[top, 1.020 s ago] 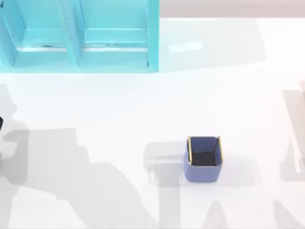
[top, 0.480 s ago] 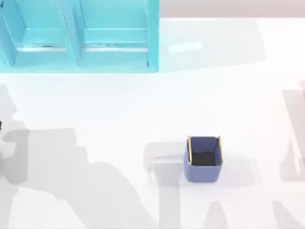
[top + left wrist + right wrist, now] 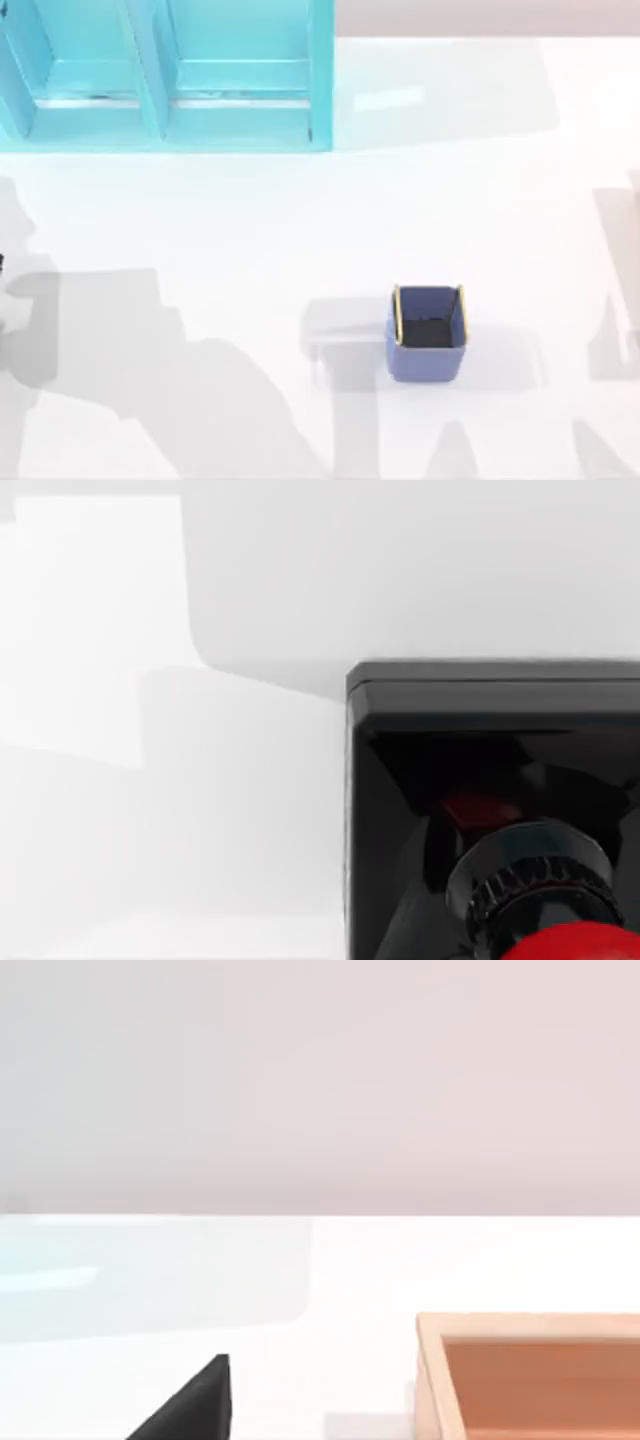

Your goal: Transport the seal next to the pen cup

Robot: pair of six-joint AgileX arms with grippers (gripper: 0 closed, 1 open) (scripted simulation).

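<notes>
Top view: white table, turquoise shelf behind.

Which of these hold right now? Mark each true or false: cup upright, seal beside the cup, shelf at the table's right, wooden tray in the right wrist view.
1. The cup stands upright. True.
2. The seal sits beside the cup. False: no seal lies by the cup; its red top is close under the left wrist camera.
3. The shelf is at the table's right. False: it is at the far left.
4. A wooden tray appears in the right wrist view. True.
</notes>
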